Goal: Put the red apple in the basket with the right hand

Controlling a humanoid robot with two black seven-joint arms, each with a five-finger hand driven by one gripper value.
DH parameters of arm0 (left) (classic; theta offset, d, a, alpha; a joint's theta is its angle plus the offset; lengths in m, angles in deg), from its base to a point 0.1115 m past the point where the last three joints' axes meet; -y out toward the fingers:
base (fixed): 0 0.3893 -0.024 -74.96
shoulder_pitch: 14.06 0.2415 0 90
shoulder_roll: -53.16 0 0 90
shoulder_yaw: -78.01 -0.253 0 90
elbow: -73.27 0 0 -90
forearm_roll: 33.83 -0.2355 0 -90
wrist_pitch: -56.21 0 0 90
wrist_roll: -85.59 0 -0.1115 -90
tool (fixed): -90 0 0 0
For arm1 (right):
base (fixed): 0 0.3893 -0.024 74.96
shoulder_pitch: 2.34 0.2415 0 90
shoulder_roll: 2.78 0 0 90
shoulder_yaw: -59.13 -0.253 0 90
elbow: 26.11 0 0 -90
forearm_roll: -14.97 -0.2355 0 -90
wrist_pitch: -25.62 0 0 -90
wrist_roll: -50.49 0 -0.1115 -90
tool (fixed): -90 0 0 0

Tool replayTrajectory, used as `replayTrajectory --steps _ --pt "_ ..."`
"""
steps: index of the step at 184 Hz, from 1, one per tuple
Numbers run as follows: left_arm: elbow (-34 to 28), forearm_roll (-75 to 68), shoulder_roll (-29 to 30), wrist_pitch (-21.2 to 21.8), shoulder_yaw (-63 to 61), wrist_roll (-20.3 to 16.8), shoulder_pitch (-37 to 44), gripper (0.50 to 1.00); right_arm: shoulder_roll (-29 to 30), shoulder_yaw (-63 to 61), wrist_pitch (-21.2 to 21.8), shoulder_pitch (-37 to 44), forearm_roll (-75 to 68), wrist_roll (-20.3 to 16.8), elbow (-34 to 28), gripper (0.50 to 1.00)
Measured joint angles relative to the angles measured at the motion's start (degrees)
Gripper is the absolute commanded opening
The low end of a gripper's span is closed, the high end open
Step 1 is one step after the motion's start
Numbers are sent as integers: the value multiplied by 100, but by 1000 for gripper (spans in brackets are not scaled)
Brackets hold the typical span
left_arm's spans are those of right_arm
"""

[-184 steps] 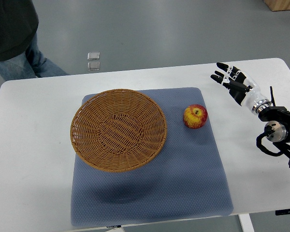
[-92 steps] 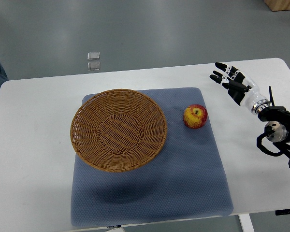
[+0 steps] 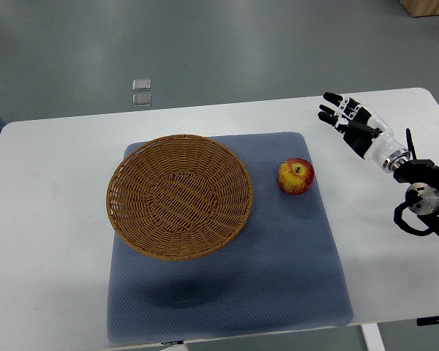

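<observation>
Right hand (image 3: 351,123) open over table (image 3: 51,219), holding nothing.
Apple (image 3: 295,176) on mat (image 3: 278,263), just right of basket (image 3: 179,196), well apart from hand.

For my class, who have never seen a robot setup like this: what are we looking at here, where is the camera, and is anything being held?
There is one picture, taken by a camera that looks steeply down from the robot's own side of a white table. The machine is a humanoid robot. Only its right hand, black and white with jointed fingers, shows, reaching in from the right edge over the table's far right part. Its fingers are spread and it holds nothing. The left arm is out of view. A grey-blue mat lies on the table. On it sit a shallow, empty wicker basket and, just to its right and apart from it, a red and yellow apple. The hand is well clear of the apple.
</observation>
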Motion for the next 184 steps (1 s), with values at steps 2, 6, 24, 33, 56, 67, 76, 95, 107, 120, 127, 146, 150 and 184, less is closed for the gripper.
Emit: replayTrajectory --steps 2,6,24,33,56,67,76,95,107,120,127,146,150,184 --pt "0 0 0 0 0 0 0 1000 -2 0 5 -1 -1 2 0 921" --pt "0 -1 0 0 1 0 0 1000 -6 0 13 -4 -1 7 0 921" --pt "0 -2 0 0 5 0 0 1000 -15 0 25 -5 -3 14 1 921" --pt "0 -2 0 0 5 0 0 1000 -15 -1 26 -4 -4 14 1 919" --pt "0 -2 0 0 3 0 0 1000 -6 -1 25 -5 -1 14 2 919" --pt "0 -2 0 0 3 0 0 1000 6 0 21 -18 2 13 6 919" --pt "0 -2 0 0 3 0 0 1000 14 0 16 -30 3 12 7 919" --pt "0 -1 0 0 3 0 0 1000 16 0 11 -39 2 12 9 919" --pt "0 -1 0 0 4 0 0 1000 11 0 7 -41 -7 29 9 919" --pt "0 2 0 0 3 0 0 1000 1 0 2 -41 -19 78 9 917" --pt "0 3 0 0 2 0 0 1000 -1 0 -1 -41 -24 132 9 917" --pt "0 3 0 0 0 0 0 1000 -1 0 -16 -37 -30 215 9 917" --pt "0 3 0 0 0 0 0 1000 0 0 -18 -31 -30 221 9 917" --pt "0 2 0 0 3 0 0 1000 -16 0 81 4 -1 225 8 921"
